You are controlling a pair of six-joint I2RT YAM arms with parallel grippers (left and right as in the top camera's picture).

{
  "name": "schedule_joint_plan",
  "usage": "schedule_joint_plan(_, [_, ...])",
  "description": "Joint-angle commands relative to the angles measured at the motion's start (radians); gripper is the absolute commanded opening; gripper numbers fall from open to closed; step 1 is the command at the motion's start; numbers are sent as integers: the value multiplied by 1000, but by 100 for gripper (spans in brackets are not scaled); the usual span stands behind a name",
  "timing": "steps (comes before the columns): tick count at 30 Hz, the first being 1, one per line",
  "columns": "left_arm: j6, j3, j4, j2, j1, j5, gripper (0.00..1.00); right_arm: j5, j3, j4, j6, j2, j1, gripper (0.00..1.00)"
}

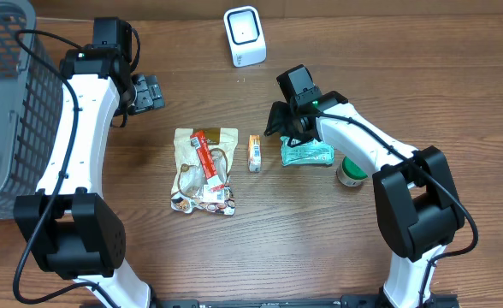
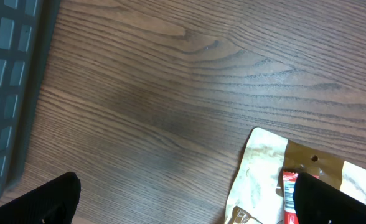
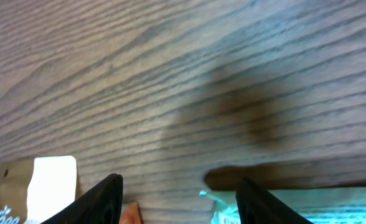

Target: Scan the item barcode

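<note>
My right gripper (image 1: 281, 124) hangs low over the table, jaws about half apart. On its wrist view bare wood, the teal packet's corner and an orange bar's end show between the fingertips (image 3: 105, 193). The teal packet (image 1: 308, 154) lies flat just at its 4 o'clock, its edge reaching under the right-hand finger. I cannot tell whether they touch, but nothing is clamped. My left gripper (image 1: 147, 92) is spread fully wide and empty, with the snack pouch (image 1: 204, 169) at its 5 o'clock. A small orange bar (image 1: 254, 152) sits between pouch and packet. The white scanner (image 1: 245, 36) stands at 12 o'clock, well apart from the packet.
</note>
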Motion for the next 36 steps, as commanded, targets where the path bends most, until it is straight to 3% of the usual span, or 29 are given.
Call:
schedule_joint_plan(1, [23, 16, -2, -18, -4, -10, 100, 89, -5, 7, 23, 2, 0, 59])
schedule_joint_plan(9, [23, 16, -2, -18, -4, -10, 100, 66, -5, 3, 58, 35, 0, 60])
schedule_joint_plan(21, [23, 16, -2, -18, -4, -10, 100, -38, 7, -167, 57, 44, 0, 59])
schedule_joint_plan(36, [23, 16, -2, -18, -4, -10, 99, -89, 224, -446, -3, 6, -46, 61])
